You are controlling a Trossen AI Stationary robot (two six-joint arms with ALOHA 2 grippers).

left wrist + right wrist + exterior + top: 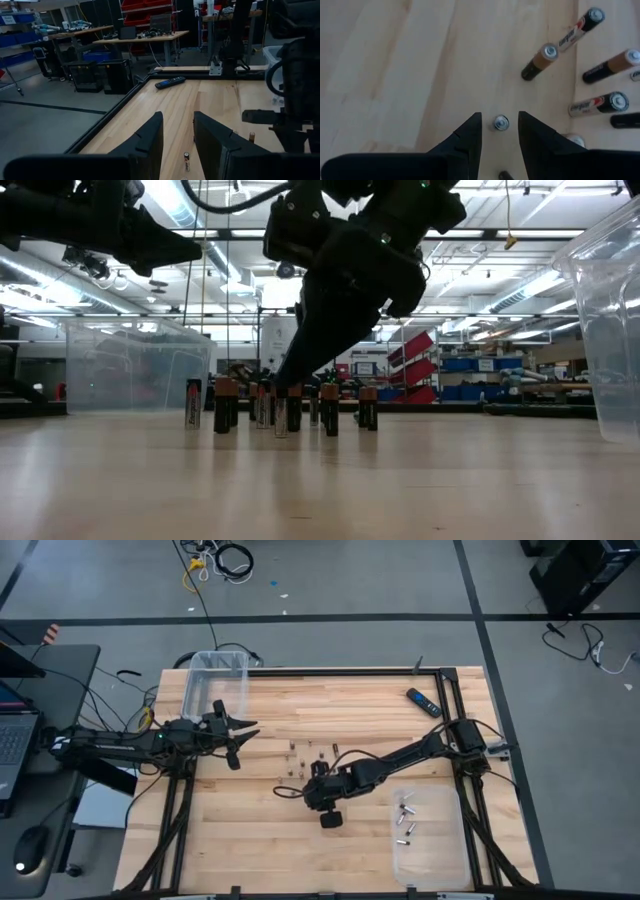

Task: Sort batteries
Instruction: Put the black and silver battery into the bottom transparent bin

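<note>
High view looks straight down, low view level across the table (330, 700); both share the batteries (290, 405).

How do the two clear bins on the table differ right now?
The bin by the left arm looks empty; the bin near the right arm already holds several batteries. The first sits at the table's far left corner, the second at its near right edge. The first looks smaller from above; the second covers more of the table. Both are clear plastic.
</note>
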